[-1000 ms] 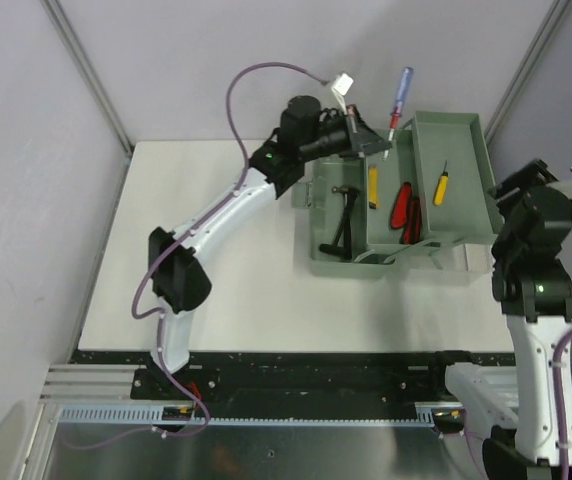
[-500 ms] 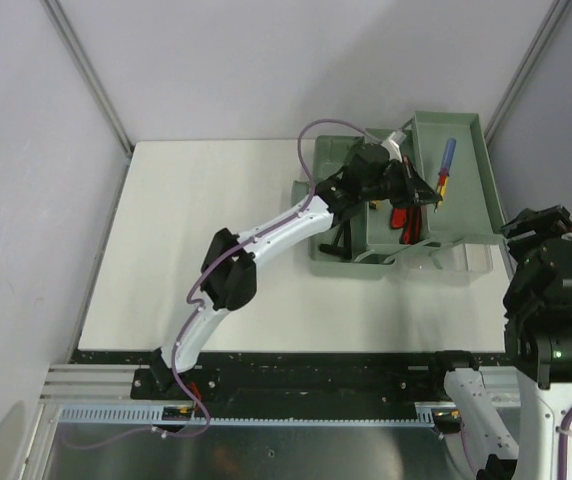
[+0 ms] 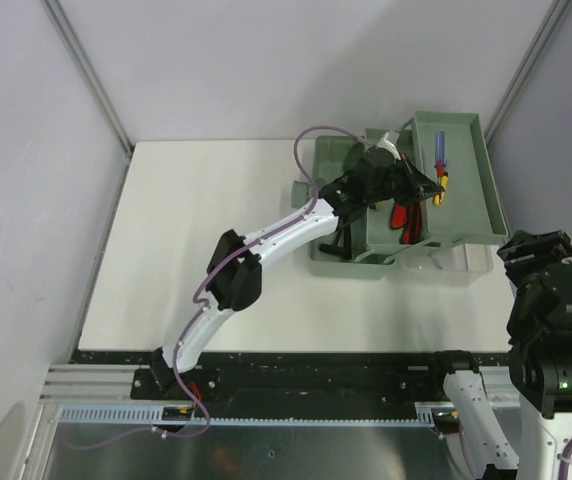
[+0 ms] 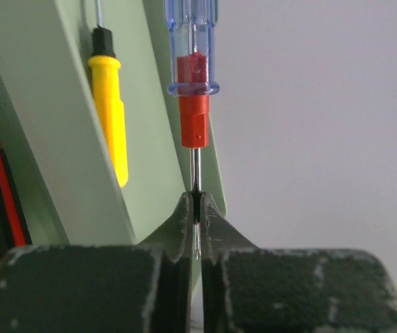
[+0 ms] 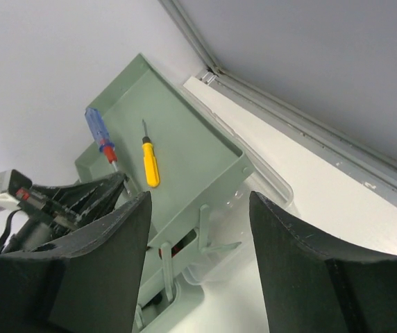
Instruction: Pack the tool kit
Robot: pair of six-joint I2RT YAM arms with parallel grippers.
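Note:
The grey-green toolbox stands at the table's right with its inner tray raised. My left gripper is shut on the metal shaft of a blue-and-red screwdriver, whose handle hangs over the tray beside a yellow screwdriver. From above, the blue screwdriver's handle leans toward the far rim. Red tools lie in the box, and a hammer is partly hidden by my left arm. My right gripper is open and holds nothing, off the box's near right corner.
The translucent lid lies flat under the raised tray on the white table. Grey walls and a metal frame rail close in behind and to the right. My right arm stands at the near right edge.
My left arm swung the blue screwdriver from above the box's back edge down over the tray, beside the yellow one. My right arm drew back toward the near edge, its jaws narrowing slightly.

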